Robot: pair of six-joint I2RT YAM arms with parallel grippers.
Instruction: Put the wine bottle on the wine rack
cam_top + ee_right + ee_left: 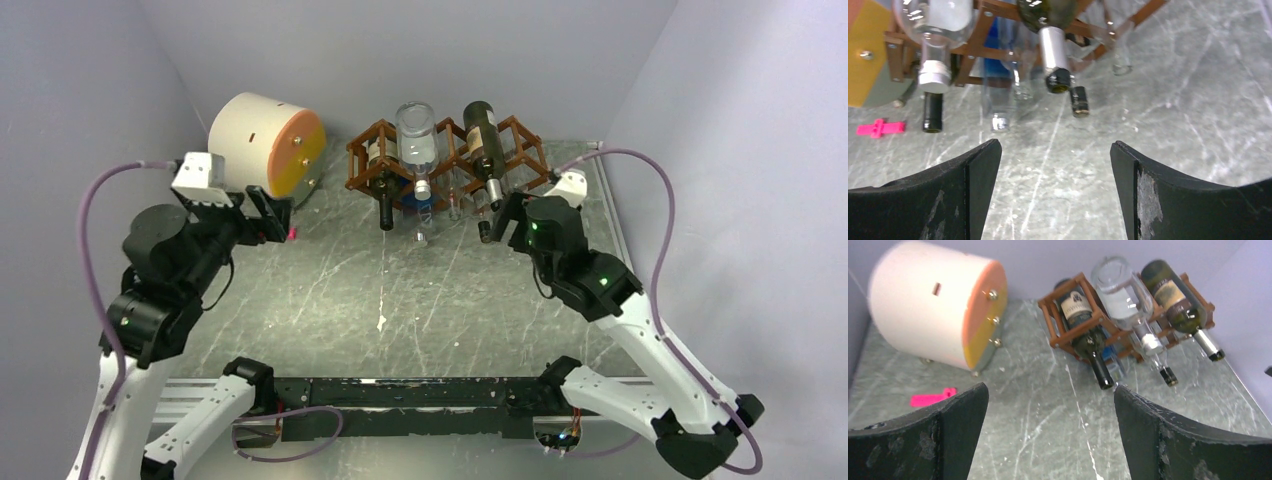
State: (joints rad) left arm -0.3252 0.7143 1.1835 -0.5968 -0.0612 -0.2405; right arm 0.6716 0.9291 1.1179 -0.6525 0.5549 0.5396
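Observation:
The reddish-brown wine rack (pixel 527 140) stands at the back of the table. A dark green bottle (pixel 483 135) lies in the rack's top right notch, neck towards me. A clear bottle (pixel 418 140) lies in the top middle notch. A dark labelled bottle (pixel 1083 325) sits in the left cell. My right gripper (pixel 497 218) is open and empty, just in front of the green bottle's neck (pixel 1053 55). My left gripper (pixel 272 215) is open and empty, left of the rack. In the wrist views both the left gripper (pixel 1050 390) and the right gripper (pixel 1055 145) have only bare table between the fingers.
A cream-and-orange cylinder (pixel 265 145) lies on its side at the back left, beside the rack. A small pink piece (pixel 933 398) lies on the table in front of it. Clear bottles (pixel 998 100) sit low in the rack's middle. Grey walls close in the back and sides.

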